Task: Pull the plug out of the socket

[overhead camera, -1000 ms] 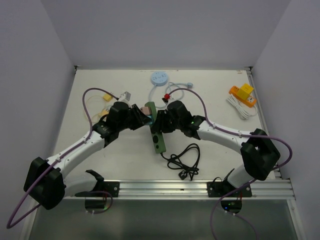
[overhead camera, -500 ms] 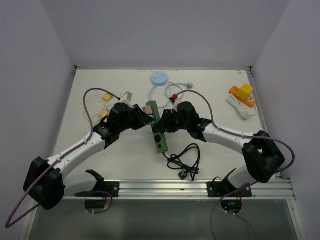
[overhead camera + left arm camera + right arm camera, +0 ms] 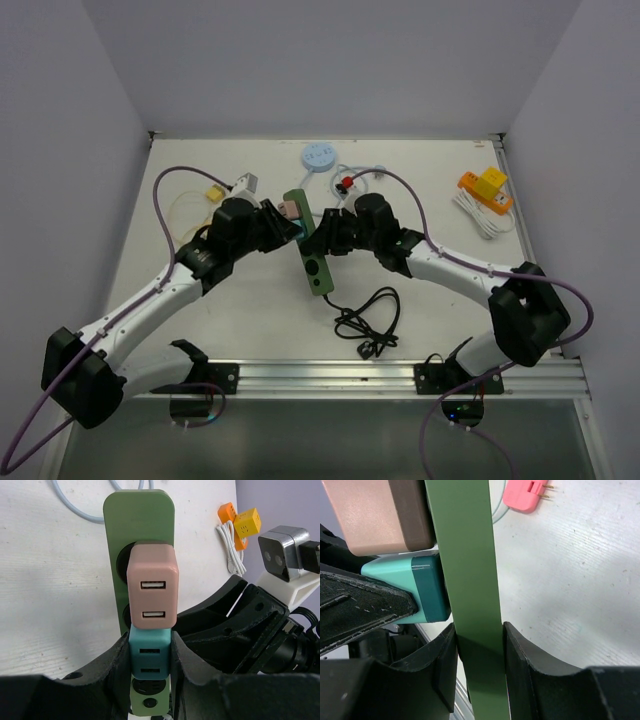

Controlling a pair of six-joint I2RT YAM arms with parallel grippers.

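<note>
The socket is a green power strip [image 3: 312, 262], held tilted above the table between the two arms. A pink plug [image 3: 152, 592] and a teal plug [image 3: 150, 652] sit in it, one right after the other. My left gripper [image 3: 150, 656] is shut on the teal plug, one finger on each side. My right gripper [image 3: 479, 655] is shut on the strip's [image 3: 465, 555] broad faces, just below the teal plug [image 3: 412, 587]. In the top view the grippers meet at the strip, left [image 3: 293, 228] and right [image 3: 322, 240]. The strip's black cable [image 3: 368, 322] lies coiled in front.
At the back lie a round blue hub [image 3: 320, 156], a pale blue cable, and yellow connectors. Orange cubes [image 3: 484, 187] with a white cable sit far right. A pink plug [image 3: 526, 493] lies on the table.
Both grippers and the strip have risen together a little. Both grips look the same.
</note>
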